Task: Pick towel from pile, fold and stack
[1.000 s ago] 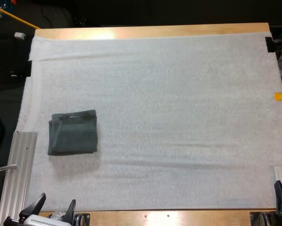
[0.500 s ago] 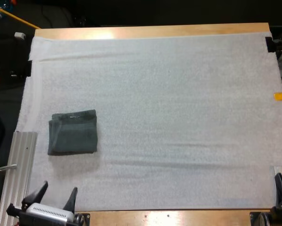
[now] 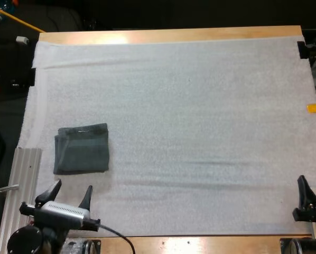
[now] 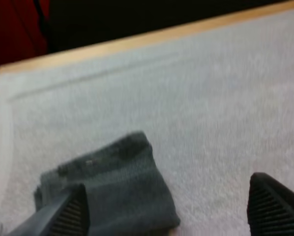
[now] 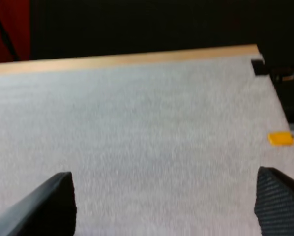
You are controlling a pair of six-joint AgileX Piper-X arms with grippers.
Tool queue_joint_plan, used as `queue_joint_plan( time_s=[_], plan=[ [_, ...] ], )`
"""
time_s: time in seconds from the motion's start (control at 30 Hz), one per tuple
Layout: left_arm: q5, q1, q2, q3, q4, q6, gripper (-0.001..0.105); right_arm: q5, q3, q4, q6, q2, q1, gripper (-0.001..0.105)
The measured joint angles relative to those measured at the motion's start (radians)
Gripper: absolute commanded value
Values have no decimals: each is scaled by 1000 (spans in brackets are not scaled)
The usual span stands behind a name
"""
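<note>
The light wooden table (image 3: 168, 35) carries a white cloth that covers nearly all of its top, leaving a bare wooden strip along the 12 o'clock side. A ribbed silver metal rail (image 3: 20, 185) lies along the cloth's edge at about 8 o'clock. The dark grey-green towel (image 3: 82, 148), folded into a flat, roughly square pad, rests on the cloth at about 8 o'clock, near the rail but apart from it. My left claw (image 3: 72, 186) hangs over the cloth at about 7 o'clock, just to the 6 o'clock side of the towel, with its two black fingers spread wide and nothing between them; seen from my left wrist, the towel's near edge lies just ahead of them. My right claw (image 5: 162, 177) sits at the cloth's 4 o'clock corner, well apart from the towel, its fingers likewise spread over bare cloth.
</note>
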Motion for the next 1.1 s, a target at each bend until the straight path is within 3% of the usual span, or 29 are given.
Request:
queue_joint_plan(
  time_s=[0.23,1.1],
  plan=[
    [1,0,0,57,0,0,64,0,70,-1,14,2,0,72],
    [5,0,0,58,0,0,64,0,91,5,51,2,0,72]
  ],
)
